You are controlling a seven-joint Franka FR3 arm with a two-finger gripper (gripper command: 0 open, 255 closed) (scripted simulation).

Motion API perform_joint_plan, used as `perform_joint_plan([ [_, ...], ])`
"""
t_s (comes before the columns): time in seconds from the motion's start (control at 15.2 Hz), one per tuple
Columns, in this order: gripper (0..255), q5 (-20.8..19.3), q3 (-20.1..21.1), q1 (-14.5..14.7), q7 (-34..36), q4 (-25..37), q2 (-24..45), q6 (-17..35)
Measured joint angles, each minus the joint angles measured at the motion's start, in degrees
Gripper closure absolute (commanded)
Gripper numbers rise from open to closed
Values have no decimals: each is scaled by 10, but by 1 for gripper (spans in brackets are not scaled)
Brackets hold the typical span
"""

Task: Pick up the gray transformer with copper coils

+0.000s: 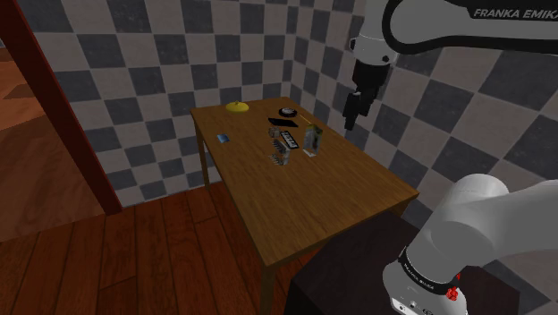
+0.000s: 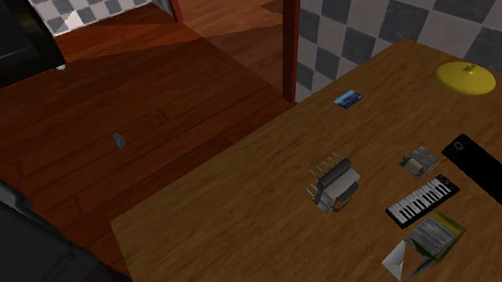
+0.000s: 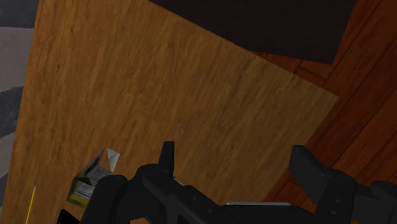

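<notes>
**Pick-up not yet begun: fingers apart and high, transformer untouched on the bench**

The fingers (image 3: 167, 154) stand apart with nothing between them. Beneath them the wrist view shows bare wood of the bench (image 3: 159, 83). In the shoulder view they (image 1: 350, 114) hang well above the bench (image 1: 295, 206), over its edge on the checkered-wall side, at that view's right.

The transformer (image 1: 281, 154) sits on the bench well apart from them, lower and toward the shoulder view's left. In the second exterior view it (image 2: 334, 184) is a grey block with copper-coloured windings. It rests near the middle of the bench (image 2: 242, 237) with open wood on the side facing the floor. I judge that none of the task is done. The approach, the descent, the closing of the fingers and the lift are all left.

The one thing that could be a container is a small carton (image 2: 423, 242) with a white flap standing open. It is near the transformer, just beside a little keyboard (image 2: 419, 200). The wrist view catches the carton (image 3: 95, 175) close beside the fingers, but what is in it cannot be made out from any view.

Further out lie:
- a long black slab (image 2: 486, 173)
- a small greyish item (image 2: 418, 159) that I cannot identify
- a blue card (image 2: 348, 99)
- a yellow disc (image 2: 465, 76) at the far end of the bench
</notes>
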Motion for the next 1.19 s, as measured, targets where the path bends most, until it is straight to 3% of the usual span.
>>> perform_joint_plan([
  [0.13, 0, -1, -2, -1, -2, 0, 6, 6],
  [0.53, 0, -7, -30, -9, -20, -8, 99, 109],
  [1.19, 0, 7, -73, -16, -64, 43, 307, 270],
])
